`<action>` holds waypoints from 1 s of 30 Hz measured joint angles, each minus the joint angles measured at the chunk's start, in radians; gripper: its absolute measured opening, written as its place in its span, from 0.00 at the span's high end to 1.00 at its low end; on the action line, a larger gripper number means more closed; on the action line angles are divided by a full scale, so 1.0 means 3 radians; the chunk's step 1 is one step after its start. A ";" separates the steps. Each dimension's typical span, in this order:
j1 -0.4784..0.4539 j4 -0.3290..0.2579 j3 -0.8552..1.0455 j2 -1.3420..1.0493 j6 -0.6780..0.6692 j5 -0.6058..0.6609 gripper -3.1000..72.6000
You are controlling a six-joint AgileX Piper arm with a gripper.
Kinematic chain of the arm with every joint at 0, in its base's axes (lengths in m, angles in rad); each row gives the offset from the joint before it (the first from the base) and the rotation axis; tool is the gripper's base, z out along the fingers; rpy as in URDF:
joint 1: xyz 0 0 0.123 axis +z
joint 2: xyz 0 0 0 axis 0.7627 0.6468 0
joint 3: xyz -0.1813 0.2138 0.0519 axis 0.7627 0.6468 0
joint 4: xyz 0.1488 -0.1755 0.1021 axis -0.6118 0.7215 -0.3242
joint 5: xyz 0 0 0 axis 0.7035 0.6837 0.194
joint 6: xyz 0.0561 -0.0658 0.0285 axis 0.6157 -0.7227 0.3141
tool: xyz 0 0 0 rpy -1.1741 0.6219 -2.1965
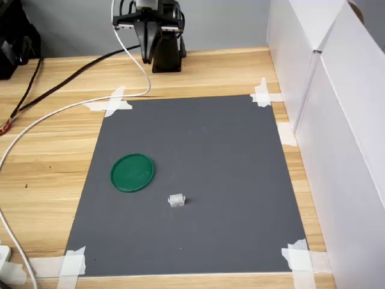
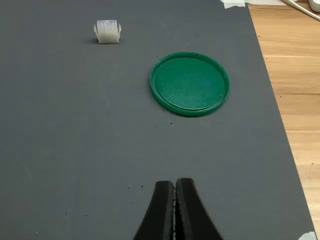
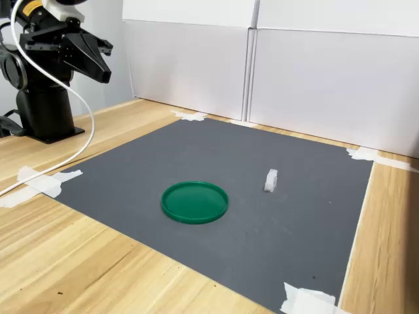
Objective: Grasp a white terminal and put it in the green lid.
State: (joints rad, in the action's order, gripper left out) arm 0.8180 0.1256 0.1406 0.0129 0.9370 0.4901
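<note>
Gripper (image 2: 175, 200) pinched closed, empty, raised at the arm's base, well away from the mat (image 1: 198, 150). White terminal (image 1: 176, 200) lies near green lid (image 1: 132, 172), at its 4 o'clock in the first exterior view; lid empty, awaiting it.

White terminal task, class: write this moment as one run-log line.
tool: shut, raised near arm base, holding nothing | white terminal: on grey mat, apart from lid | green lid: empty | step: grasp not begun

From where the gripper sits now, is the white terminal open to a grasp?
Probably yes. The white terminal lies alone on the mat, apart from the green lid, nothing over it. The gripper is shut and must open first.
</note>
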 joint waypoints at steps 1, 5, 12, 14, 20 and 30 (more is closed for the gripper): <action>0.0000 0.0000 0.0000 0.0000 0.0000 0.0000 0.98; 0.0000 0.0000 0.0000 0.0000 0.0000 0.0000 0.98; 0.0000 0.0000 0.0000 0.0000 0.0000 0.0000 0.98; 0.0000 0.0000 0.0000 0.0000 0.0000 0.0000 0.98; 0.0000 0.0000 -0.0035 0.0121 0.0000 0.0029 0.98; 0.0000 0.0000 -0.0599 0.1036 0.0000 0.0117 0.98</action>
State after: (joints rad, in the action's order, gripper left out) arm 0.8180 0.1256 -0.0390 0.3236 0.9370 0.5252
